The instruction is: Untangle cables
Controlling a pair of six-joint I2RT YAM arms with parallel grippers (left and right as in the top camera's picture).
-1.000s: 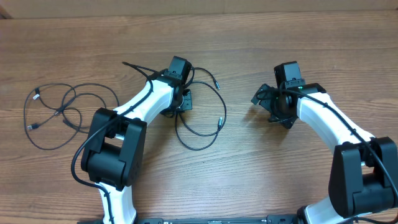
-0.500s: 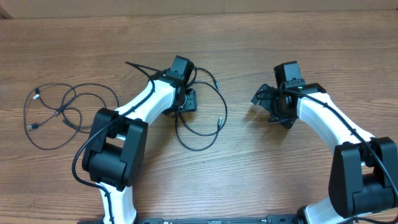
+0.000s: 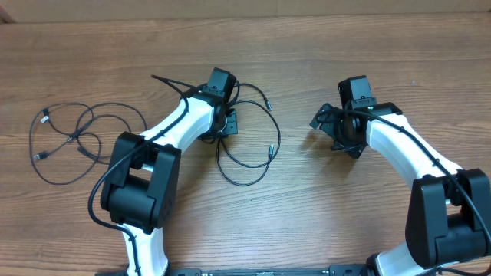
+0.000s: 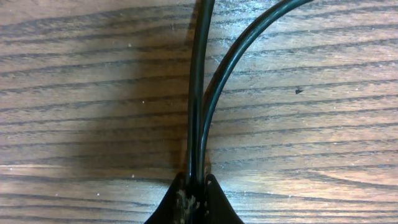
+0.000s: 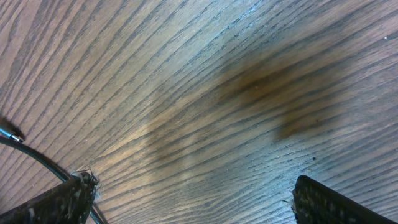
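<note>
The left gripper (image 4: 194,199) is clamping two strands of the cables (image 4: 196,93), which are running straight ahead of it, while the right gripper (image 3: 336,132) is standing open, well to that gripper's right.

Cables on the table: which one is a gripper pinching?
The looped cable in the middle; the left gripper clamps two strands. The far-left cables lie untouched.

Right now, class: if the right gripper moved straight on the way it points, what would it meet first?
Probably the bare wooden table: the right gripper's open fingers frame only wood grain. A thin black cable passes beside one finger, off to the side, though depth is unclear.
</note>
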